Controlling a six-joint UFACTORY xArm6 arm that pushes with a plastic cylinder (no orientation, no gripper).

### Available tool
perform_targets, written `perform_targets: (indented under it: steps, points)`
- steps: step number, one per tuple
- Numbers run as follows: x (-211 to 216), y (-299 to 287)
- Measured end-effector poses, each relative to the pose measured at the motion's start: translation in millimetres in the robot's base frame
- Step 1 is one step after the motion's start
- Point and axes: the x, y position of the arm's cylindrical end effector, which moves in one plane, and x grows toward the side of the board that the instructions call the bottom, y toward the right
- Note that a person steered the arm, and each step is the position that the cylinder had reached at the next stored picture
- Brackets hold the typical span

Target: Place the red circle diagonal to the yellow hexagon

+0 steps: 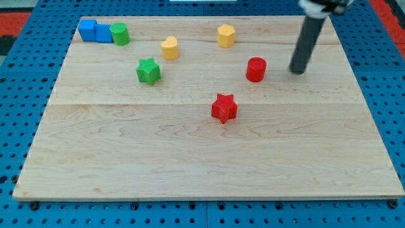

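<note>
The red circle (pixel 255 69) stands on the wooden board (pixel 190 158) right of centre, toward the view's top. The yellow hexagon (pixel 226 35) sits up and to the left of it, near the board's top edge. My tip (pixel 297 71) is on the board just to the right of the red circle, a short gap apart, not touching it. The rod rises from there toward the view's top right.
A yellow heart-like block (pixel 169 47) lies left of the hexagon. A green star (pixel 149 70) is left of centre. A red star (pixel 224 107) sits below the red circle. Blue blocks (pixel 95 30) and a green circle (pixel 119 33) cluster at the top left corner.
</note>
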Motion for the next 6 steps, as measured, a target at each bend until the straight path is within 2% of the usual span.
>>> perform_targets:
  steps: [1,3,4,5,6]
  points:
    - [13,-55]
    - [-77,-19]
    - [-50,-15]
    - [16,7]
    - [42,42]
